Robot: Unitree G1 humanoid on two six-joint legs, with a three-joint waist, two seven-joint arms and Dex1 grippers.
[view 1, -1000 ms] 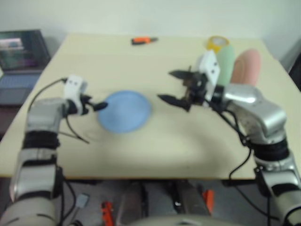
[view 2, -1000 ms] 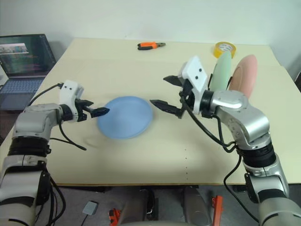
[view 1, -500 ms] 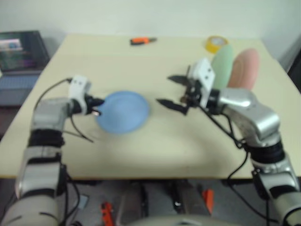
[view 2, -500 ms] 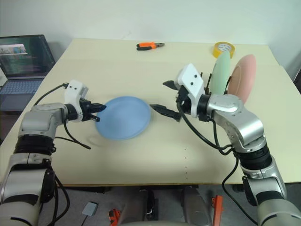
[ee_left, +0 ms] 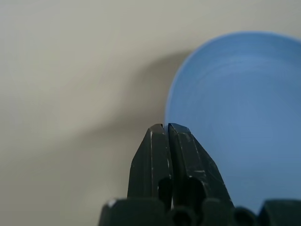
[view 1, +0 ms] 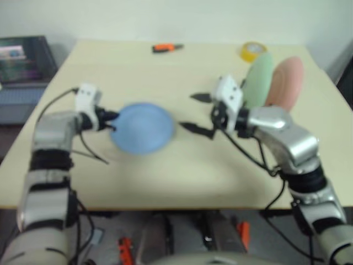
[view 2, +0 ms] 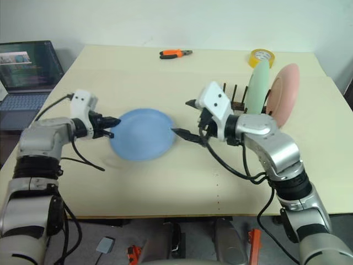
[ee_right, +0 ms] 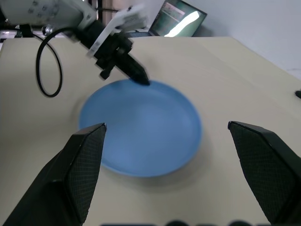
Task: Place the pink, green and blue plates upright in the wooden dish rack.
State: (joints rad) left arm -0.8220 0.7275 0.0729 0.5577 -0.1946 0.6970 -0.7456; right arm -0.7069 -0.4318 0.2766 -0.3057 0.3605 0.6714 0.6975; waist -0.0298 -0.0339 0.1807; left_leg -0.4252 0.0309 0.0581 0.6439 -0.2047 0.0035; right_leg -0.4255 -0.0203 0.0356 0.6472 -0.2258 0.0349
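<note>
The blue plate (view 2: 142, 134) lies at the table's middle, its left side raised a little above its shadow. My left gripper (view 2: 110, 120) is shut on the plate's left rim; the left wrist view shows its fingers (ee_left: 165, 141) pressed together at the edge of the blue plate (ee_left: 244, 117). My right gripper (view 2: 185, 117) stands open just off the plate's right edge, holding nothing. In the right wrist view the blue plate (ee_right: 141, 127) lies between its spread fingers (ee_right: 84, 160). The green plate (view 2: 258, 88) and the pink plate (view 2: 284, 94) stand upright in the wooden dish rack (view 2: 236, 102) at the right.
A yellow tape roll (view 2: 263, 57) sits behind the rack. Orange-handled pliers (view 2: 176, 53) lie at the table's far edge. An open laptop (view 2: 27, 66) stands off the table's left side. Bare tabletop (view 2: 182, 182) stretches in front of the plate.
My left gripper closed on the blue plate's left rim and rose a little, lifting that side. My right gripper drifted left, nearer the plate's right edge, staying open.
</note>
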